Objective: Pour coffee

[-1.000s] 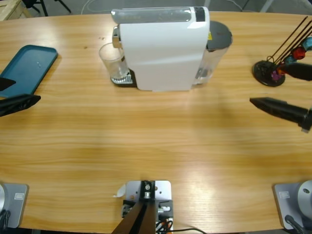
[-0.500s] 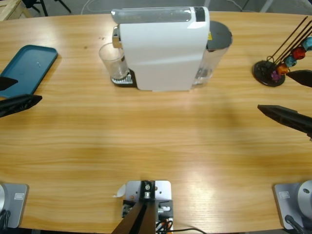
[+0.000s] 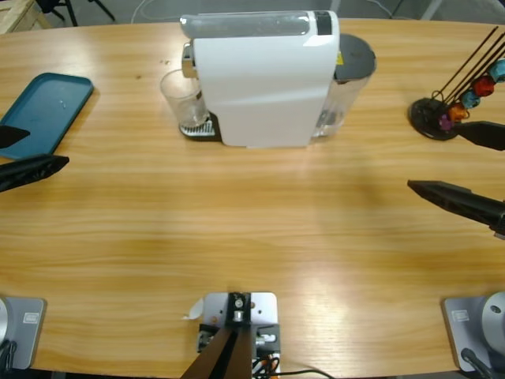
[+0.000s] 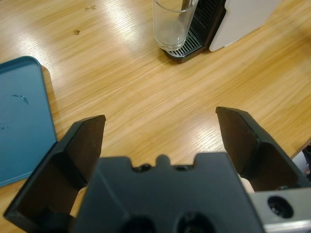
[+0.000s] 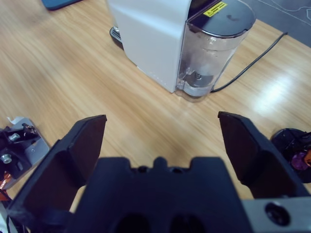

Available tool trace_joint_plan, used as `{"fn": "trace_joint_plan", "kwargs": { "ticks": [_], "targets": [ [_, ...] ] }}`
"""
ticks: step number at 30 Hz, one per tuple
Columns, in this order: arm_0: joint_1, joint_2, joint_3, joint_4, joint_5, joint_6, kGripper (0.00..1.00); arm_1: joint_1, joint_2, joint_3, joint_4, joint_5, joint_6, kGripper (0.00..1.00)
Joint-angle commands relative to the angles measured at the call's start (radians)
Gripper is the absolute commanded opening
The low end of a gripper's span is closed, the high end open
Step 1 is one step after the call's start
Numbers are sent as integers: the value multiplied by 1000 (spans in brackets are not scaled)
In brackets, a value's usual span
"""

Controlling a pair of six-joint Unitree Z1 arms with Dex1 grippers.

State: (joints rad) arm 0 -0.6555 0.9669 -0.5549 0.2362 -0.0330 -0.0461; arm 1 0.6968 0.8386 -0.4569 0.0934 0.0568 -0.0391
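Coffee task, barely begun: empty glass (image 3: 182, 101) on machine (image 3: 264, 77) drip grate, capsule rack (image 3: 450, 103) untouched; left gripper (image 3: 20, 154) and right gripper (image 3: 465, 166) both spread wide, holding nothing.

text: none legible | yellow label (image 5: 215, 8) on coffee machine (image 5: 150, 34) lid: unreadable

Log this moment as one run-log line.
left gripper: jaws open, empty | right gripper: jaws open, empty | glass: under coffee machine spout | pour: not started
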Motion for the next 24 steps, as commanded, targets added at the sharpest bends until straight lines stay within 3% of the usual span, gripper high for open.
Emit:
{"fn": "trace_joint_plan", "kwargs": {
  "ticks": [1,10,13,24],
  "targets": [
    [7,7,36,-14,-19,11,1000,6,62,38,-15,26,0,1000],
    [7,2,33,-14,-19,15,999,6,68,43,-20,26,0,1000],
    [7,13,32,-12,-30,16,901,6,70,44,-23,26,0,1000],
    [7,21,31,-9,-33,15,913,6,71,49,-34,26,0,1000]
  ]
}}
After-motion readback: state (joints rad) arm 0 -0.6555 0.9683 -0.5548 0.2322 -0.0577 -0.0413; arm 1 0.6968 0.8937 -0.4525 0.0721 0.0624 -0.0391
